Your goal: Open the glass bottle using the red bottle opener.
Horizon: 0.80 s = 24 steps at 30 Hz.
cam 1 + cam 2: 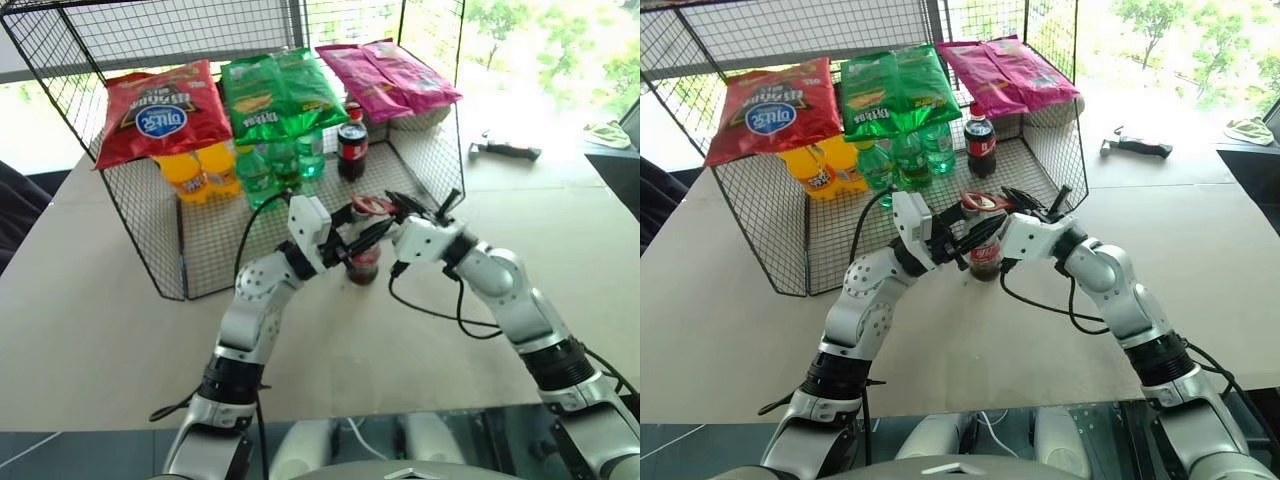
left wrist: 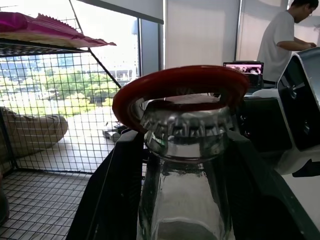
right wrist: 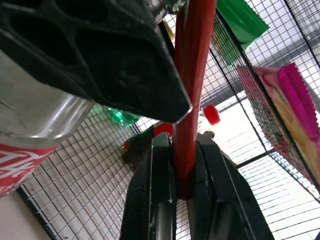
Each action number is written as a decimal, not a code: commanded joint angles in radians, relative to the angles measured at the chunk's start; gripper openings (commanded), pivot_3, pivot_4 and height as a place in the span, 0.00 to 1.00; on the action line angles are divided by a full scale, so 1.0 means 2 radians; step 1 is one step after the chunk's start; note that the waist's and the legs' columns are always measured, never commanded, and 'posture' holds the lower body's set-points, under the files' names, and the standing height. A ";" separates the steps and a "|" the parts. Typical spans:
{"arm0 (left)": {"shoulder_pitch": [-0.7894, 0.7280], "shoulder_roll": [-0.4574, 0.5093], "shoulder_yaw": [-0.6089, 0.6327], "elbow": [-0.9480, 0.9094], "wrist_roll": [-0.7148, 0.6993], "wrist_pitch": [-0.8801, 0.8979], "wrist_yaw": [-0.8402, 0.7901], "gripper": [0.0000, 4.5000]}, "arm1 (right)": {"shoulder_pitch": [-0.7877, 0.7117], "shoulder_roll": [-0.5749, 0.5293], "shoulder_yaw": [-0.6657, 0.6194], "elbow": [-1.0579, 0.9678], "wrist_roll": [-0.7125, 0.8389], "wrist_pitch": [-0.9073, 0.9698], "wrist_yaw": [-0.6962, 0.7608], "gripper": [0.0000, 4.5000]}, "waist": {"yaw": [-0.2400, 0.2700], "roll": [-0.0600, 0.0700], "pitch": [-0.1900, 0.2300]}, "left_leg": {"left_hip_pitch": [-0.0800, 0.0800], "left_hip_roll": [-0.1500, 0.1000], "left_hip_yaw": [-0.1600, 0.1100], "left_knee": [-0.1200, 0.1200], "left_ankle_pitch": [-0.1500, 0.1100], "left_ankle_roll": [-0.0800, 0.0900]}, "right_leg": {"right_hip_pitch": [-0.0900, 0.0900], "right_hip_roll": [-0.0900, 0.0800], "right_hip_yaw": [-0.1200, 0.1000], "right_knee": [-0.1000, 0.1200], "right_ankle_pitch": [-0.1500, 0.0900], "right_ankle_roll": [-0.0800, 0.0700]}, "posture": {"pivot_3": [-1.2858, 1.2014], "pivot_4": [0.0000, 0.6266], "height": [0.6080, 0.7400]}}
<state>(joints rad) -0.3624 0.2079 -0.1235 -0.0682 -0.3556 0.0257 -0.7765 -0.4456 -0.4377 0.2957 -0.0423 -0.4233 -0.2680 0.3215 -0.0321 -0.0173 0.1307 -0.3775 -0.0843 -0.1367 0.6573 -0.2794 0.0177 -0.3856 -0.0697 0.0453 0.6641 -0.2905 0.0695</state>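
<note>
Both pairs of jaws are engaged: the left gripper (image 1: 962,240) has its two black fingers clamped around the neck of the small clear glass bottle (image 1: 362,262) with the red label and dark cola low down, while the right gripper (image 3: 176,165) has its fingers pressed together on the handle of the flat red bottle opener (image 1: 372,205). That bottle stands upright on the pale tabletop (image 1: 100,330), just in front of the open side of the black wire-mesh cage (image 1: 150,230), between the two forearms. From the left wrist, the opener's ring-shaped head (image 2: 180,87) is seen lying over the crimped silvery metal cap (image 2: 187,127), which is on the bottle; the red ring encircles the cap's top. Behind, inside the cage, stand orange plastic bottles (image 1: 198,170), green plastic bottles (image 1: 275,160) and a fatter dark cola bottle with a red cap (image 1: 352,142). On the cage's roof lie three groups of crisp packets: red (image 1: 160,110), green (image 1: 280,92) and pink (image 1: 388,75). Farther back to the right, a black-handled hammer-like tool (image 1: 505,149) lies on the table. A person in a white shirt (image 2: 280,37) stands in the background of the left wrist view.
</note>
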 commanded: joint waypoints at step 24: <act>0.006 -0.003 -0.009 0.014 0.009 0.015 0.006 0.38 | -0.081 -0.057 -0.014 0.091 -0.077 -0.150 -0.068 0.00 | 0.006 0.000 -0.003 | 0.006 0.000 0.001 -0.003 0.000 0.000 | 0.005 0.001 0.001 -0.001 0.000 0.000 | 0.52 0.24 1.00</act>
<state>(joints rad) -0.3588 0.2015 -0.1262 -0.0633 -0.3538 0.0374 -0.7679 -0.5736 -0.5333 0.2929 0.1452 -0.5668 -0.5392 0.2063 -0.0192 -0.0173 0.1253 -0.3664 -0.0842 -0.1348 0.6522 -0.2795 0.0178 -0.3764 -0.0684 0.0477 0.6623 -0.2908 0.0693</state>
